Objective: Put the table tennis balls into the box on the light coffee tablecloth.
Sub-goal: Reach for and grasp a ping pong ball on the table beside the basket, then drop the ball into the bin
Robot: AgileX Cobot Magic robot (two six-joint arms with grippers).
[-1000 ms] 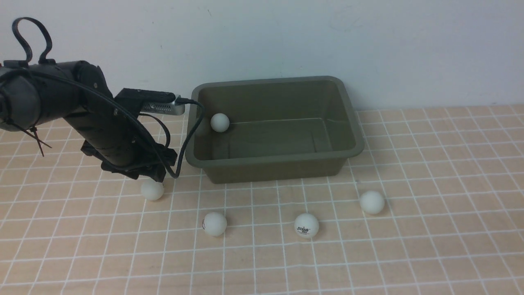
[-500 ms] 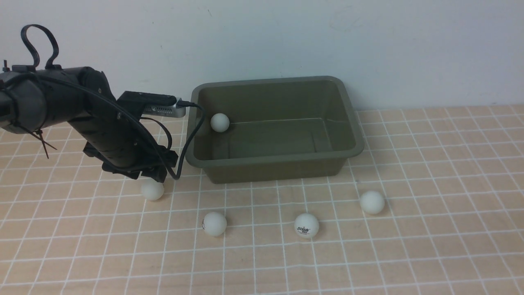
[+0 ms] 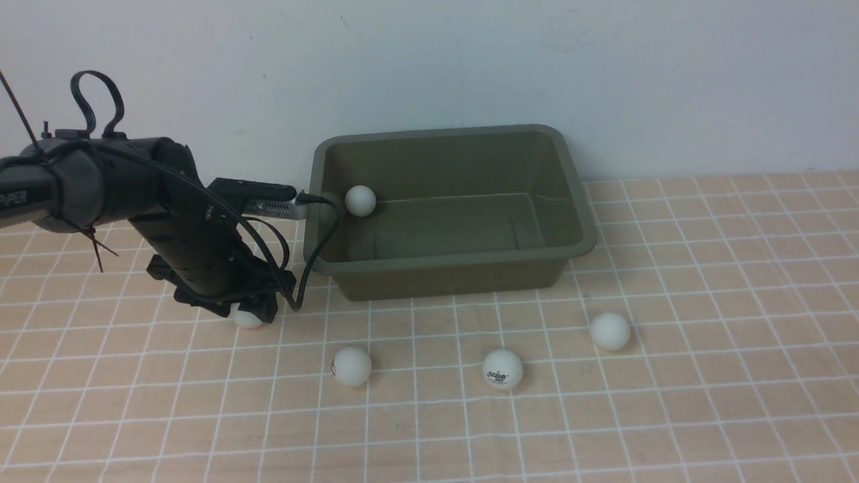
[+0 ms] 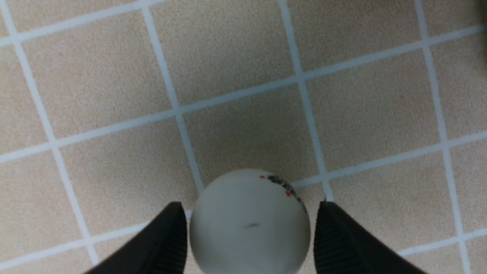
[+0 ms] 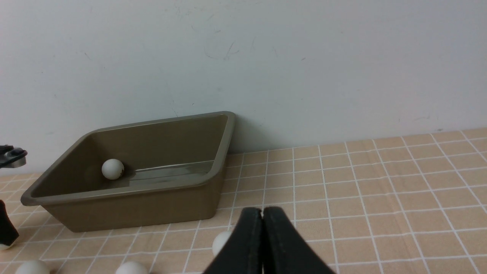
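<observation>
A light coffee tablecloth (image 3: 671, 402), peach-tan with a grid of thin white lines, covers the tabletop up to a pale wall. On it, against the wall and about at the centre, stands the box (image 3: 456, 268), an olive-green rectangular bin, open at the top. The black left arm (image 3: 168, 228) reaches down just left of the box's near corner. The left end effector (image 4: 251, 207) is spread open low over the cloth, one finger on each side of a white ball (image 3: 247, 320) and just beside it. The right end effector (image 5: 262, 215) is closed, its fingers pressed together and holding nothing. One table tennis ball (image 3: 360, 200) lies inside the box at its left end. Three more lie on the cloth in front of the box, well apart: a left ball (image 3: 351, 366), a middle ball (image 3: 502, 368) with a dark logo, and a right ball (image 3: 610, 331).
</observation>
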